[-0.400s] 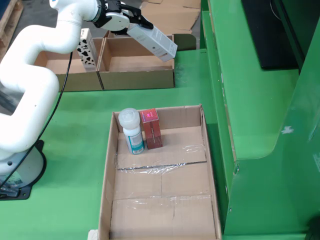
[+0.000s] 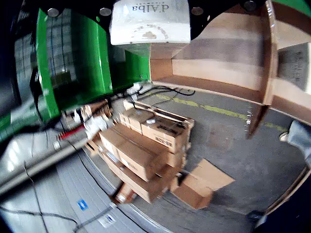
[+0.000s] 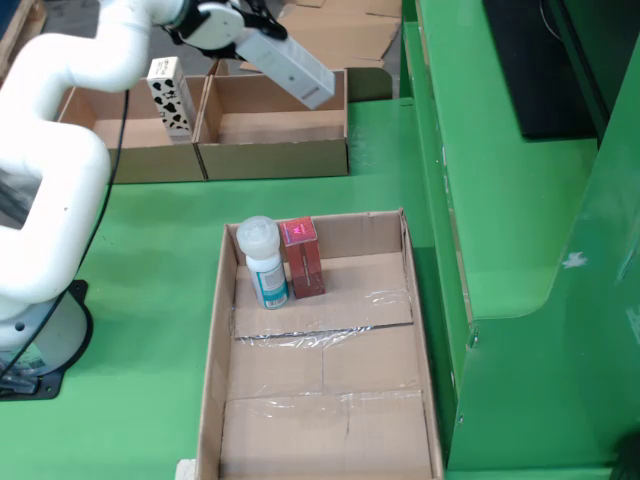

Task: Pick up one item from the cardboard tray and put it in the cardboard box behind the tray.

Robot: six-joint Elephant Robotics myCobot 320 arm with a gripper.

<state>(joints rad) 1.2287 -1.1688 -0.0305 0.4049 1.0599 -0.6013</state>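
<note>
In the still view, my gripper (image 3: 238,32) holds a long white box (image 3: 296,68) tilted in the air over the back edge of the right cardboard box (image 3: 275,160) behind the tray. The gripper view shows the same white box (image 2: 149,22), labelled "d'Alba", at the top, with the open cardboard box (image 2: 214,73) beyond it. The cardboard tray (image 3: 214,340) holds a white bottle with a teal label (image 3: 265,265) and a red box (image 3: 303,258), both upright at its far end.
A second cardboard box (image 3: 130,160) stands to the left in the still view, with a white patterned carton (image 3: 170,95) upright in it. A green wall (image 3: 520,250) runs along the tray's right side. The gripper view shows stacked cartons (image 2: 146,150) on the floor.
</note>
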